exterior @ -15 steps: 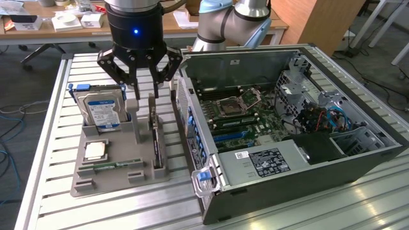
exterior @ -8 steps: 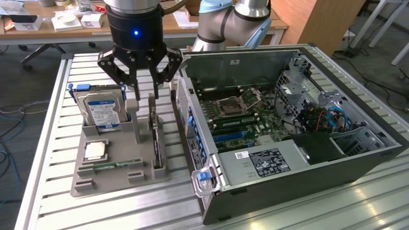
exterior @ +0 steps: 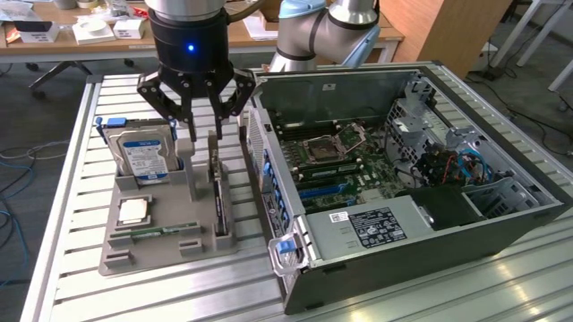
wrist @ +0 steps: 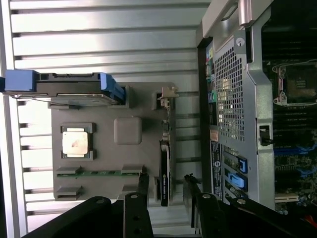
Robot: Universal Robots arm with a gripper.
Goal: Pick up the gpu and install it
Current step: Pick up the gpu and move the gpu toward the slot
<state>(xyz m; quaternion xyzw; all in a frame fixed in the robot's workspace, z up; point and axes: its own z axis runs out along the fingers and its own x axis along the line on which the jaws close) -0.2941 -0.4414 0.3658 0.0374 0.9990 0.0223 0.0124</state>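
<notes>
The gpu (exterior: 217,196) is a thin dark card standing on its edge in a slot of the grey holder (exterior: 157,258), with its silver bracket at the far end. In the wrist view the gpu (wrist: 165,171) runs lengthwise between the two black fingers (wrist: 143,186). My gripper (exterior: 201,131) hovers over the holder, well above the card's body, open, one finger on each side of the card and not touching it. The gripper (wrist: 166,177) holds nothing.
The holder (wrist: 104,158) also carries an upright blue-labelled hard drive (exterior: 143,153), a silver processor (exterior: 133,211) and a green memory stick (exterior: 166,231). The open computer case (exterior: 403,168) lies close beside it on the exterior view's right, on a slatted metal table (exterior: 72,288).
</notes>
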